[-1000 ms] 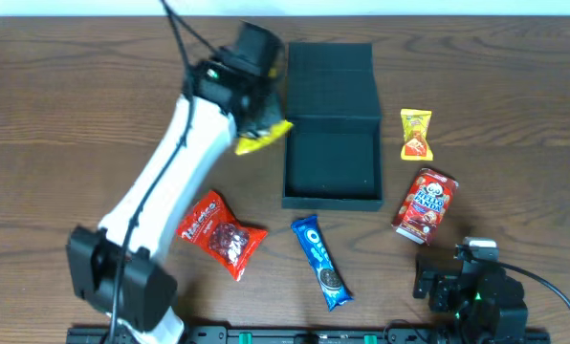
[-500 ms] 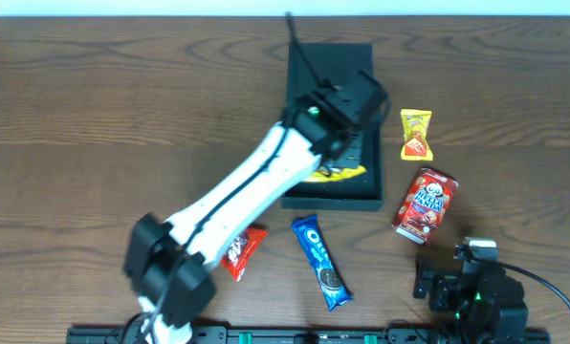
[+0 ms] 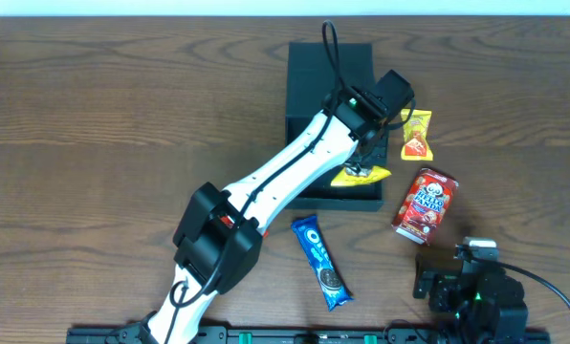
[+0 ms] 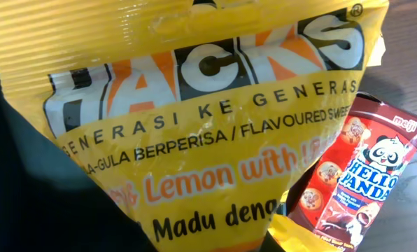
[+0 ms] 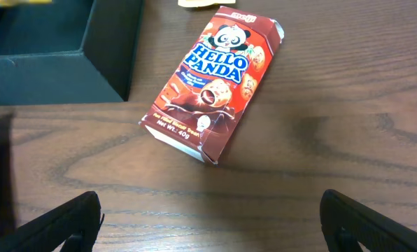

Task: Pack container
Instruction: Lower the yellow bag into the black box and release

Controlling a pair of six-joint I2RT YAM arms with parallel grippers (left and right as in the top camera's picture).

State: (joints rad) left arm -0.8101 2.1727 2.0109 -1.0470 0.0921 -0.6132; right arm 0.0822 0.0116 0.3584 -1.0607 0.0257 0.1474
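Observation:
The container (image 3: 330, 67) is a dark box lying open, lid flat at the back and tray (image 3: 309, 196) toward me. My left gripper (image 3: 363, 164) hangs over the tray's right front part, shut on a yellow Hacks lemon sweets packet (image 3: 361, 176). That packet (image 4: 208, 119) fills the left wrist view and hides the fingers, with the container's dark wall (image 4: 33, 196) to its left. My right gripper (image 5: 212, 224) stands open low over bare wood at the front right, a little short of the Hello Panda box (image 5: 212, 77).
A small yellow-and-red packet (image 3: 416, 134) lies right of the container. The Hello Panda box (image 3: 425, 203) sits front right of it. A blue Oreo pack (image 3: 320, 261) lies in front of the tray. A sliver of a red packet (image 3: 230, 221) shows under the left arm.
My left arm has swung right with the yellow packet, from beside the container's left edge to above the tray's right front. The right arm has not moved.

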